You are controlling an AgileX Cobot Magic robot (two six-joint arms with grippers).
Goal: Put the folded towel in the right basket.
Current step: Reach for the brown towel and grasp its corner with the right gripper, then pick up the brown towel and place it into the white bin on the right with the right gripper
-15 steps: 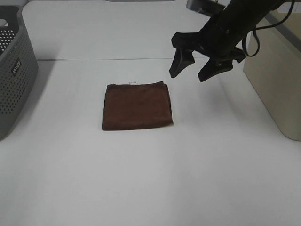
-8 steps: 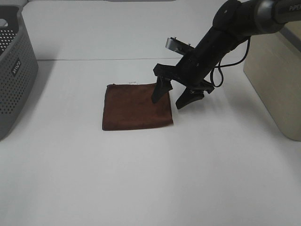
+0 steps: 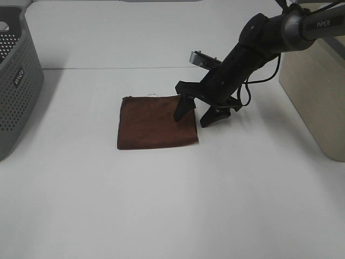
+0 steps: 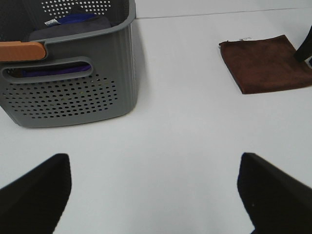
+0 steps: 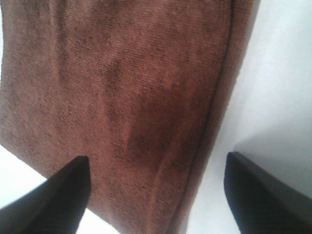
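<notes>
Towel (image 3: 157, 122) lies flat on the table (image 3: 161, 205) in the high view, well apart from the beige basket (image 3: 315, 91) at the right. The right gripper (image 3: 193, 119) is spread over the towel's right edge, one finger over cloth, the other over bare table.

Left wrist view: the left gripper (image 4: 153, 204) hangs released near the grey basket (image 4: 73, 92).

Right wrist view: jaws wide, straddling the towel's (image 5: 122, 97) hem.

The step in hand looks like the grasp. Next the jaws must pinch that edge, then lift.
</notes>
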